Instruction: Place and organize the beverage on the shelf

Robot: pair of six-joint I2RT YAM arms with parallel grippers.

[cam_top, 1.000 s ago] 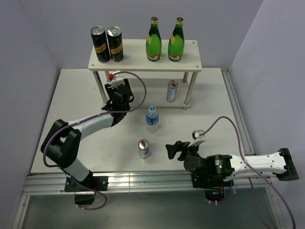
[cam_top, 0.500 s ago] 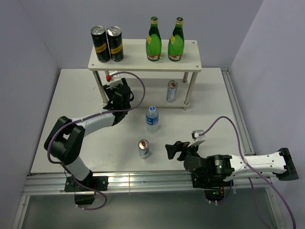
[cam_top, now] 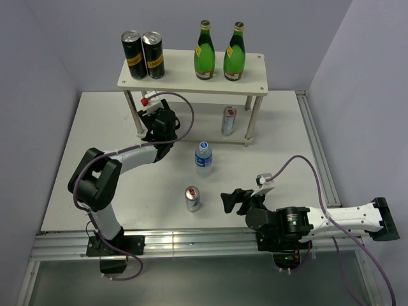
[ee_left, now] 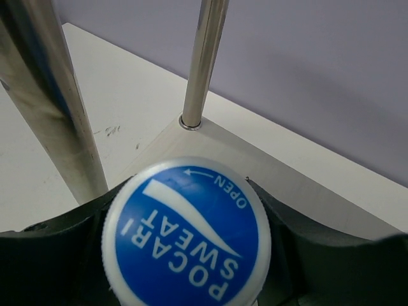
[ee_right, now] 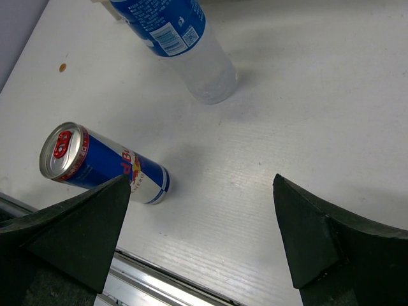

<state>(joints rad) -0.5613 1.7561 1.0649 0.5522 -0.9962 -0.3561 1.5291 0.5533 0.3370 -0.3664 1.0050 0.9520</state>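
Observation:
The white shelf [cam_top: 191,69] bears two green bottles [cam_top: 204,53] [cam_top: 234,53] on its top board. One silver can [cam_top: 229,121] stands on the lower board. My left gripper [cam_top: 159,122] is at the shelf's left end, low beside the front leg, shut on a water bottle whose blue cap [ee_left: 186,231] fills the left wrist view. A second water bottle [cam_top: 203,157] and a second silver can [cam_top: 192,199] stand on the table; both show in the right wrist view [ee_right: 182,38] [ee_right: 102,164]. My right gripper [cam_top: 232,200] is open and empty, just right of that can.
Two taller black cans with gold bands [cam_top: 143,55] stand on the top board's left end. Thin shelf legs [ee_left: 205,64] [ee_left: 54,102] rise close ahead of the left gripper, above the lower board [ee_left: 268,172]. The table's metal front rail [ee_right: 166,287] runs below the right gripper.
My left gripper has moved a little farther in under the shelf's left end with the bottle, and its elbow has swung right. The shelf has shifted slightly left. The right arm has not moved.

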